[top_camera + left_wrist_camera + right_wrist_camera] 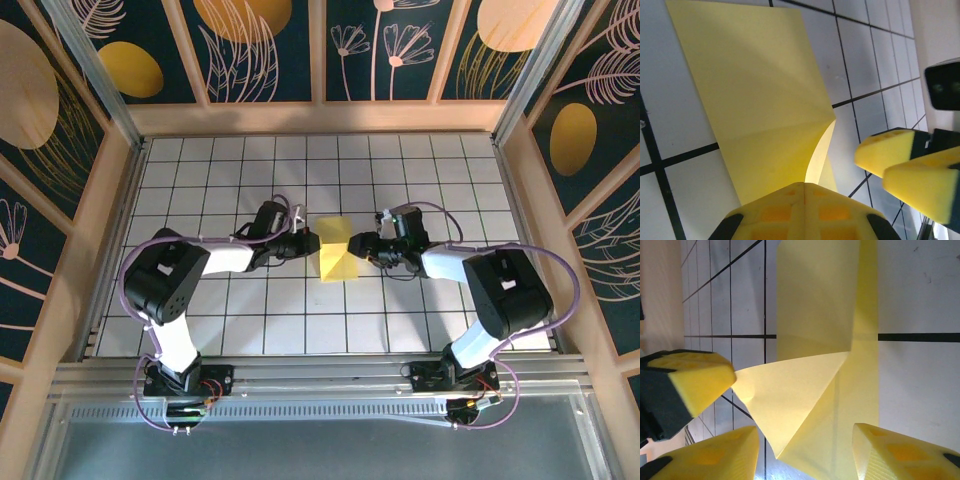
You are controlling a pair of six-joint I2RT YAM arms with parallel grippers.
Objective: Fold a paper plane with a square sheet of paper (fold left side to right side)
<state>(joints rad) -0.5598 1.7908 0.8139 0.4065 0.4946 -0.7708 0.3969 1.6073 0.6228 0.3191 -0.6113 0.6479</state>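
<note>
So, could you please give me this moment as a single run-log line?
step: left-to-right fold | left gripper: shut on square sheet of paper, corner lifted | right gripper: open, fingers either side of sheet

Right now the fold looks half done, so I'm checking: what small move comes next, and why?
Probably move the left tool further right and down with its pinched corner: the pale yellow square paper sheet arches uncreased, and the right tool sits open.

thin pale yellow paper square (755, 90): pinched corner hidden behind left gripper (803, 192); far end cropped by right wrist view's top edge.
</note>
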